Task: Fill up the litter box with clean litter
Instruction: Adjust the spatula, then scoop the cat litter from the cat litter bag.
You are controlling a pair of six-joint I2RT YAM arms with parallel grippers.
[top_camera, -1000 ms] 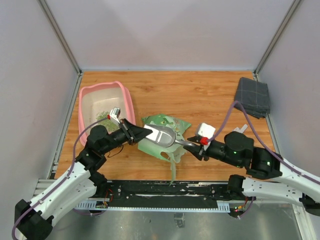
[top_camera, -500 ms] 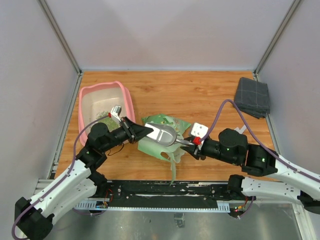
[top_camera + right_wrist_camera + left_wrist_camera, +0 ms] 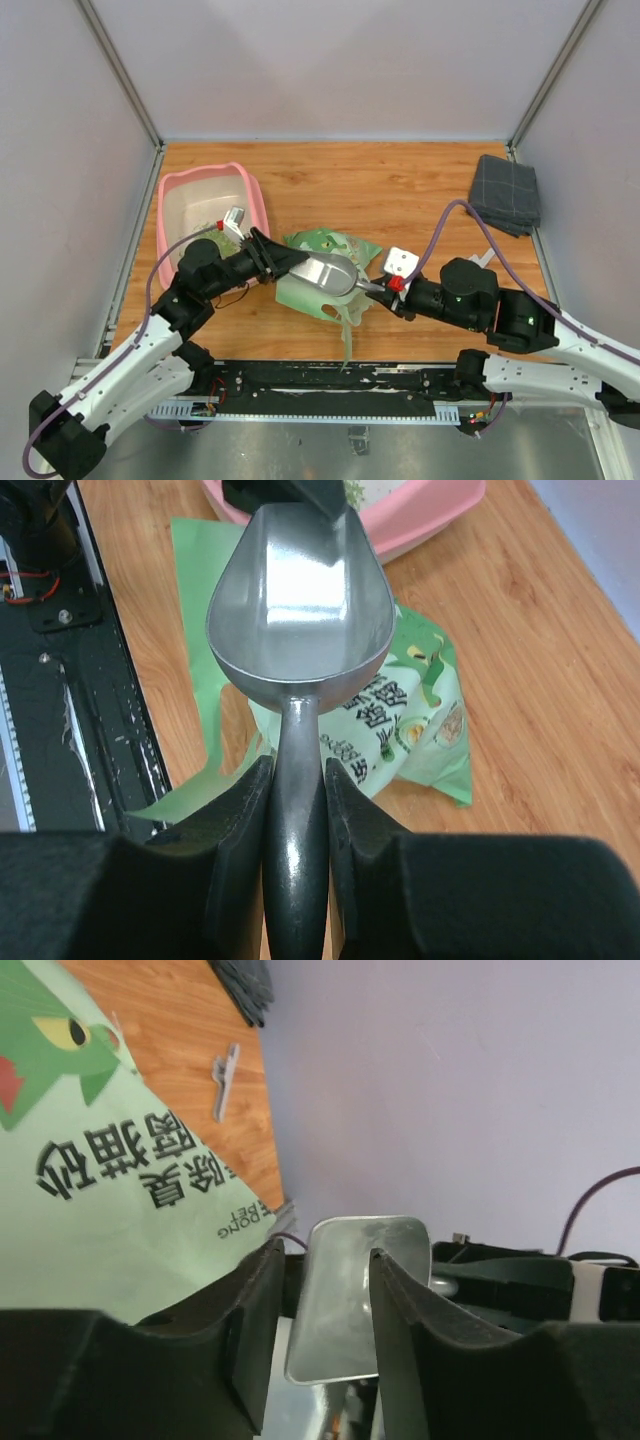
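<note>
- Top cam: pink litter box (image 3: 258, 200) sits far-L on the wood table (image 3: 400, 190). A small heap of clean litter (image 3: 205, 232) lies inside, toward its near end.
- Top cam: printed green bag (image 3: 335, 243) lies flat just R of the box, w/ a metal scoop (image 3: 330, 272) over it, between the two arms. Left gripper (image 3: 290, 263) meets the scoop's front lip, and right gripper (image 3: 378, 287) has the handle end. Folded grey cloth (image 3: 507, 192) lies far R, well apart.
- L wrist cam: the fingers stand apart w/ the scoop's lip between them. A dark gap shows btwn one finger and the metal, so no clamp. Bag's print fills the L of the frame.
- R wrist cam: both fingers press tight on the scoop's handle, bowl pointing toward the box and showing bare metal inside. Bag lies beneath, the box's pink rim sits beyond, and the L gripper's black tip is at the bowl's far lip.
</note>
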